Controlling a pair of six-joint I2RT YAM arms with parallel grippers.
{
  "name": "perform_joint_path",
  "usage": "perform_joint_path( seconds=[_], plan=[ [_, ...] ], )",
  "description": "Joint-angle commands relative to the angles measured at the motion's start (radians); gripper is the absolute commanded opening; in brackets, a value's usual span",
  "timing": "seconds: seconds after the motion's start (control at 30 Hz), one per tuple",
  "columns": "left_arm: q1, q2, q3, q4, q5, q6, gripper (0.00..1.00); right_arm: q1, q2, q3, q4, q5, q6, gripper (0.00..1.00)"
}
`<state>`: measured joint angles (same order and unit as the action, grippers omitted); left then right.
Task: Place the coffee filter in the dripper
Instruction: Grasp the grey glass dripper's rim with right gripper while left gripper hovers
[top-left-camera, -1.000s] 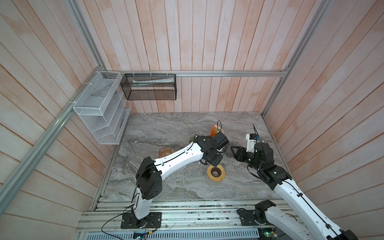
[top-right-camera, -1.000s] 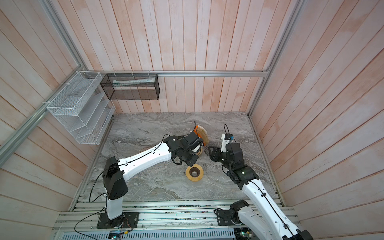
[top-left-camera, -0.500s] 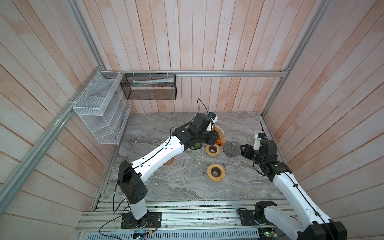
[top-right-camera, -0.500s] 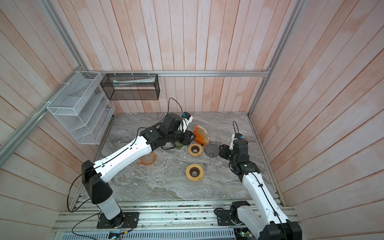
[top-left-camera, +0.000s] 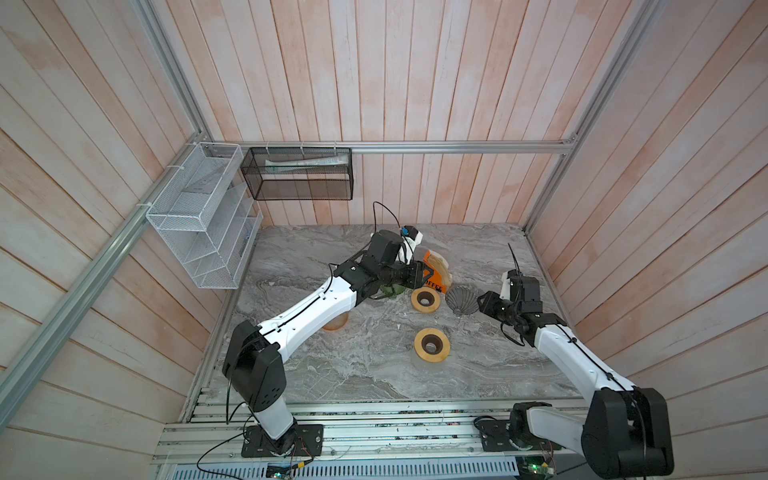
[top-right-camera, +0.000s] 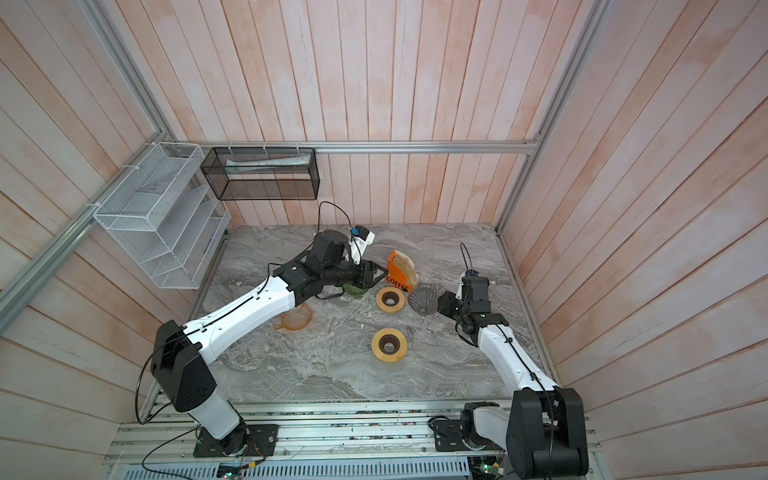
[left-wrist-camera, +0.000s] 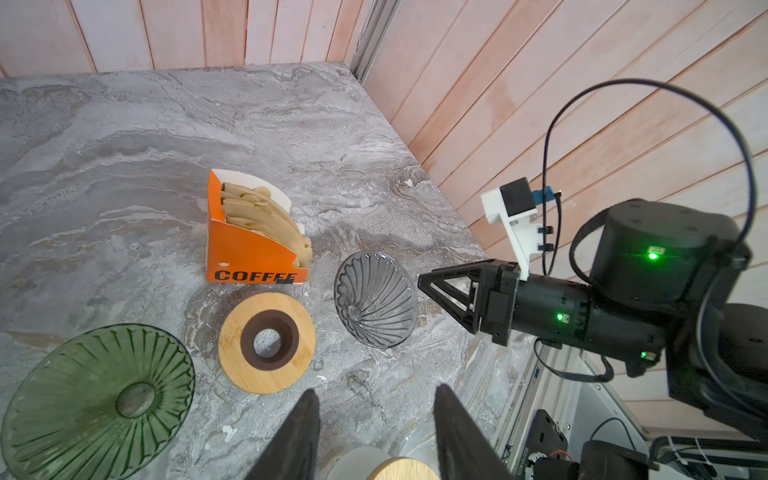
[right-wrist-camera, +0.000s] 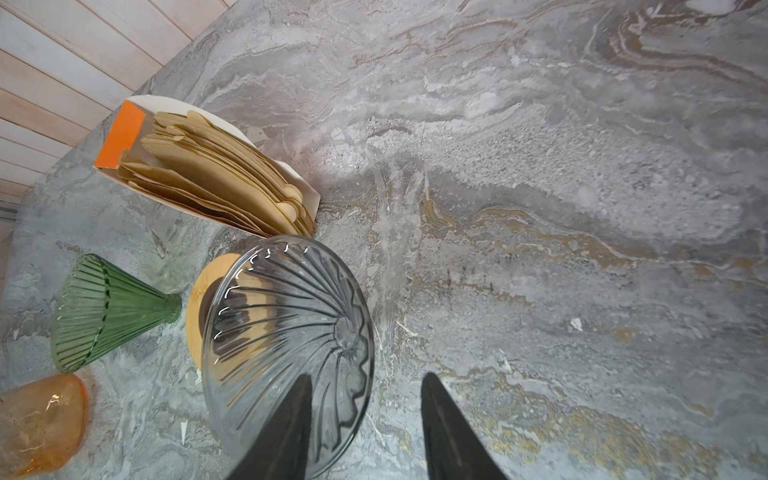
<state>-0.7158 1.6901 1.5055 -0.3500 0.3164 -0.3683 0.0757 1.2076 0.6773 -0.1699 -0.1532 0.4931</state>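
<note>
- A second ago the left arm lay folded over the middle of the tabletop (top-left-camera: 332, 374). Now it stretches toward the back edge. The left gripper (left-wrist-camera: 376, 390) hangs above the surface, short of the orange filter box (left-wrist-camera: 245, 253), its jaws moderately apart and empty.
- The paper filters (left-wrist-camera: 257, 216) all stand fanned in that box, right of the middle and toward the back edge. None is lifted out.
- The right arm has come down. The right gripper (right-wrist-camera: 366, 375) now sits at the rim of the clear glass dripper (left-wrist-camera: 376, 299), jaws partly apart and not clamped. Whether a finger touches the glass cannot be told.
- That dripper stands upright on the right half of the tabletop. It is just in front of the box, just beside a wooden dripper stand (left-wrist-camera: 270, 380), and holds no filter.
- A green glass dripper (left-wrist-camera: 95, 395) lies on the stand's far side.
- The arms appear to have split the work, the left going for a filter and the right for the dripper. The task looks early: both the pick and the placing remain.
</note>
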Motion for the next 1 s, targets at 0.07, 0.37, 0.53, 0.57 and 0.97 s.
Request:
perform_joint_path(
  seconds=[0.07, 0.37, 0.53, 0.57, 0.97],
  plan=[
    [0.012, -0.014, -0.012, 0.022, 0.009, -0.009, 0.48, -0.004, 0.029, -0.020, 0.053, -0.022, -0.001, 0.44],
    [0.016, -0.005, -0.012, 0.014, 0.000, -0.009, 0.48, -0.003, 0.092, 0.005, 0.074, -0.032, -0.009, 0.41],
    [0.016, 0.003, -0.013, 0.013, 0.003, -0.011, 0.48, -0.004, 0.123, -0.002, 0.105, -0.054, -0.002, 0.39],
    [0.016, 0.003, -0.013, 0.013, 0.004, -0.012, 0.48, -0.004, 0.130, -0.001, 0.108, -0.055, -0.002, 0.38],
    [0.016, 0.005, -0.014, 0.009, -0.002, -0.010, 0.48, -0.004, 0.183, 0.025, 0.124, -0.041, -0.005, 0.29]
  ],
)
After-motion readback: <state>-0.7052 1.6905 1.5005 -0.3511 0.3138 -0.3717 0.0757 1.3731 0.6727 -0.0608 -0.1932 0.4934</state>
